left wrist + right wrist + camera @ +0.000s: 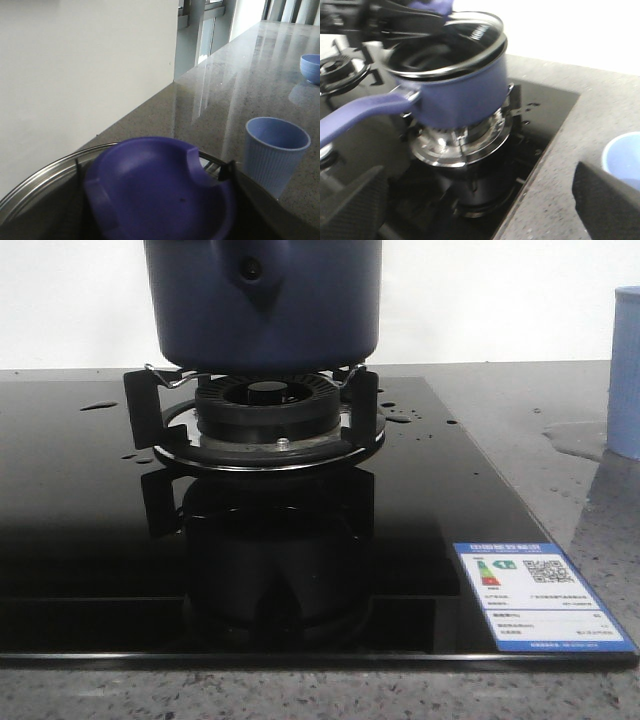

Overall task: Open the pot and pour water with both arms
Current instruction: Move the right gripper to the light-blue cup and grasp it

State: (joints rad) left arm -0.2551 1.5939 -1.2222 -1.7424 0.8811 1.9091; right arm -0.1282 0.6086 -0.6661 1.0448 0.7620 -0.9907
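The dark navy pot (262,305) stands on the burner's black pan supports (140,405); its top is cut off in the front view. In the right wrist view the pot (462,92) shows its long blue handle (365,112). Its glass lid (480,35) has a metal rim and lies tilted over the mouth. My left gripper (152,167) is shut on the lid's blue knob (160,195), and it also shows in the right wrist view (420,15). My right gripper (480,200) is open and empty, held up high, facing down towards the stove. Water shows as droplets (398,415) and a wet patch (575,440).
A pale-blue cup (627,370) stands on the grey counter right of the stove, also seen in the left wrist view (275,150). A blue bowl (311,67) sits farther along the counter. A second burner (337,67) lies beyond the pot. A wall runs behind.
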